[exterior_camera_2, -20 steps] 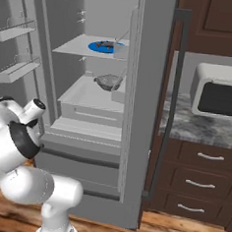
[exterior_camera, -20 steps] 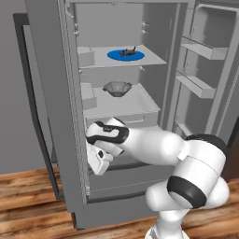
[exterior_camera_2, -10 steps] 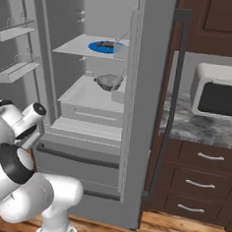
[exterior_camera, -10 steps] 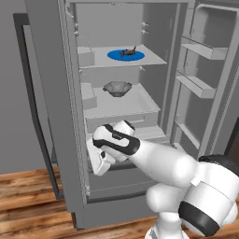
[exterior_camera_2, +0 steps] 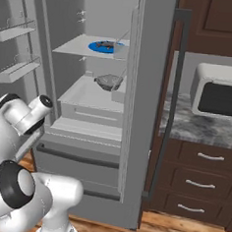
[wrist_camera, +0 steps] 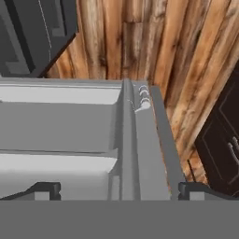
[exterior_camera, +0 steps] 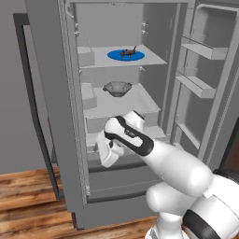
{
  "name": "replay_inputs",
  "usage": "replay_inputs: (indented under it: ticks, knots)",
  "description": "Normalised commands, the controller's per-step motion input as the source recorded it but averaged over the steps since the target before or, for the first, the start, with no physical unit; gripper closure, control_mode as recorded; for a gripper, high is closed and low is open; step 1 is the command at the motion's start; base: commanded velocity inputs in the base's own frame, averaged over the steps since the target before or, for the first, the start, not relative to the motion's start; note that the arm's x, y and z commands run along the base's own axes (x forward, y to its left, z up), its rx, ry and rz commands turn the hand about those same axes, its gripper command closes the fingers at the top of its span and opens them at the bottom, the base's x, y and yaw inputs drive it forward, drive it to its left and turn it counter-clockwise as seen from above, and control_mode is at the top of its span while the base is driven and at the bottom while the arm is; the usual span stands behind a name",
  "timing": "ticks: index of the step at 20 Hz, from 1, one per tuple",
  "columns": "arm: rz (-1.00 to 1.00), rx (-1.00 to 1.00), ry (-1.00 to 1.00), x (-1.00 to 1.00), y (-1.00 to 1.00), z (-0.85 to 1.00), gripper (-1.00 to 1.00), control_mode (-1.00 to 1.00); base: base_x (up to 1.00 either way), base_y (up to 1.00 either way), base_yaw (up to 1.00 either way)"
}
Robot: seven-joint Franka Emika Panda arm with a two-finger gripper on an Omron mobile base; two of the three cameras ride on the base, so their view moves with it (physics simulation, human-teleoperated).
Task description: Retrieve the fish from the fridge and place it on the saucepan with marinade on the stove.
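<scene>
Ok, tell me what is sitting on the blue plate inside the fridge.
A small dark fish lies on the blue plate, on the upper shelf of the open fridge. Its thin tail points up toward the back. The patch of plate beneath it is covered.

Open fridge (exterior_camera_2: 142, 115) beside microwave (exterior_camera_2: 219, 96)

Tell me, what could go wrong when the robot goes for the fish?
1. The fish lies on a blue plate on the top shelf, while the gripper hangs far below, pointing down. It may bump the shelves going up.
2. The fish is small, so the plate might get knocked instead.
</scene>
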Motion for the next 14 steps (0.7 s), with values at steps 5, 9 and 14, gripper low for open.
replay_inputs:
  ticks: [5,9,14]
  knots:
    - [0.0,-0.43,-0.06,0.21,-0.56,0.44,-1.0,-1.0,0.0,0.0,0.0]
    - [0.0,-0.36,0.0,0.21,-0.76,0.46,-1.0,-1.0,0.0,0.0,0.0]
    - [0.26,-0.08,-0.21,0.23,-0.81,0.02,-1.0,-1.0,0.0,0.0,0.0]
